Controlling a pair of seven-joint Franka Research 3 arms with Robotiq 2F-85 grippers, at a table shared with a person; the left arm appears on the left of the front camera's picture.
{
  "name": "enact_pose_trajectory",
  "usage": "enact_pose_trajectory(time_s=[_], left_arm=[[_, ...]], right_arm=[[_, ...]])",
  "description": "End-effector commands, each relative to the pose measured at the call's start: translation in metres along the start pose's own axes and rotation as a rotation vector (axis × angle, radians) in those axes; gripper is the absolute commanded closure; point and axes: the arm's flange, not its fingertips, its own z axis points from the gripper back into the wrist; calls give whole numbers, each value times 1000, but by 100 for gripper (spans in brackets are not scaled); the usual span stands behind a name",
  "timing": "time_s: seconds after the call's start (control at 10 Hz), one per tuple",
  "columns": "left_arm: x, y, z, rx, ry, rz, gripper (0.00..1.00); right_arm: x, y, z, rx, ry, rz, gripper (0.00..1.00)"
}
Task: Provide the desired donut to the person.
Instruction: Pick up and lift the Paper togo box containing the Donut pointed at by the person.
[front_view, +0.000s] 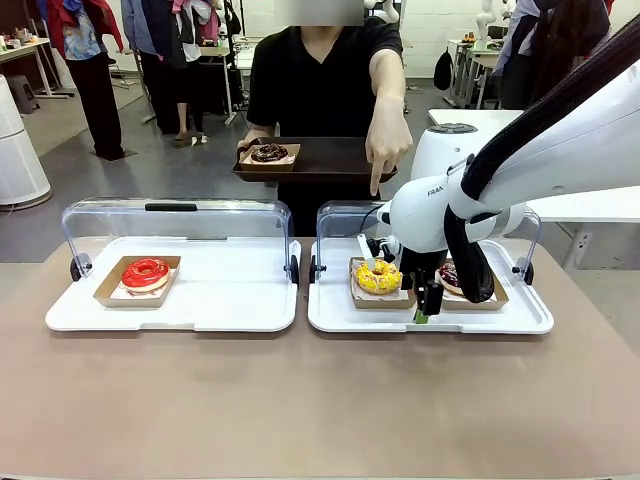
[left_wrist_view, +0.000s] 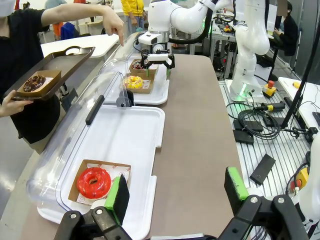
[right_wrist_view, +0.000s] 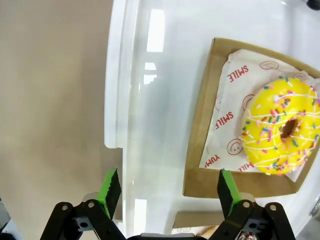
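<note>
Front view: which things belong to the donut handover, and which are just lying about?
Job: person, pointing hand, brown tray, yellow donut, open right pincer.
Lying about: red donut, chocolate donut on the brown tray.

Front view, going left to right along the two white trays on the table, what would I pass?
red donut → yellow sprinkled donut → right gripper, open → dark donut
</note>
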Motion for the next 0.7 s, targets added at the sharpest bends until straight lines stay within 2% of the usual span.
enact_pose_trajectory(time_s=[0.0,0.6], left_arm=[[0,-1,0,9,-8,-13,0],[0,-1,0,9,-8,-13,0]], right_arm=[[4,-11,-2,-26,-5,-20,0],[-2,-27,-17,-9,-38,-100,0]])
